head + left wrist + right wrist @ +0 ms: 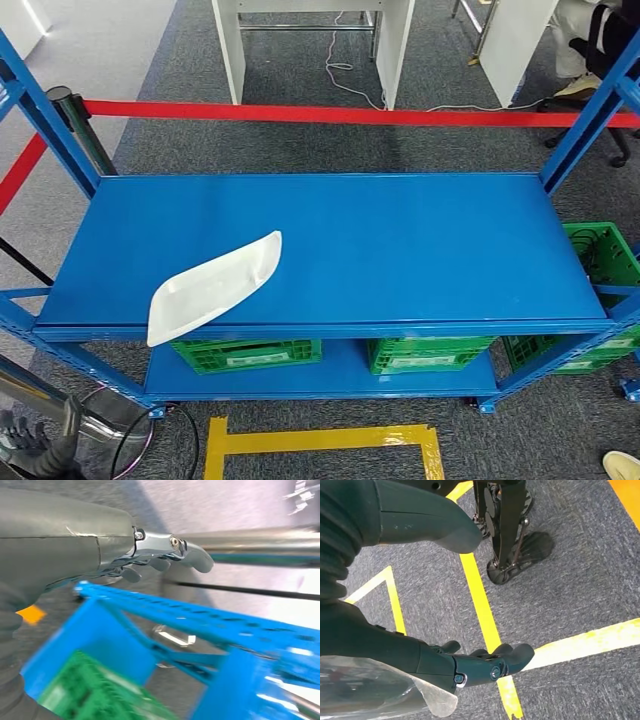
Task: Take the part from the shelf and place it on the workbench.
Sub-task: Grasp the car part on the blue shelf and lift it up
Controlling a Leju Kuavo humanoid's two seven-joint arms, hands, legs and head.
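Part point(213, 286), a white curved shell, lies untouched on the shelf point(423, 240) top at its front left, one end poking over the edge. Left hand point(166, 560) hangs low beside the shelf frame, fingers spread, grasping nothing. Right hand point(486, 662) hangs over the floor, fingers loosely extended, likewise empty. So nothing is done yet: reaching, grasping, carrying and placing all remain.

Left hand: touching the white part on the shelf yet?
Apart. In the head view the white part lies alone at the shelf's front edge, while the left hand hangs low beside the shelf frame, well below it.
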